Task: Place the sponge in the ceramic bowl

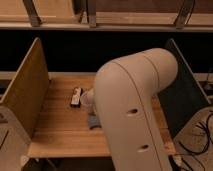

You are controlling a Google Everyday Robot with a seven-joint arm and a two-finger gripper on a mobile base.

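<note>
Cream casing of the robot's arm (135, 110) fills the middle of the view, and the end effector is somewhere behind or below that bulk, out of sight, so I cannot tell whether it is released, clenched or grasping anything. That also means no place can be fixed firmly against the end effector; the nearest guide is the arm link that hides it. Just at that link's edge, on the side toward the wooden side wall (25, 97), a blue-grey corner of the sponge (93, 121) shows. It lies flat on the wooden surface (60, 130), with the rest of it covered by the arm. No orange-red rim shows around that corner, so the visible part rests on bare wood and not in the ceramic bowl, which appears nowhere and is probably masked by the arm. Farther back along the same edge is the arm's pale, rounded wrist, and touching or just beside it lies a narrow dark-and-white oblong object (76, 96). That object is apart from the sponge. The dark panel (186, 97) closes the far side. The arm's low reach over this cluster suggests, as a judgement, that the end effector is working near the sponge.
</note>
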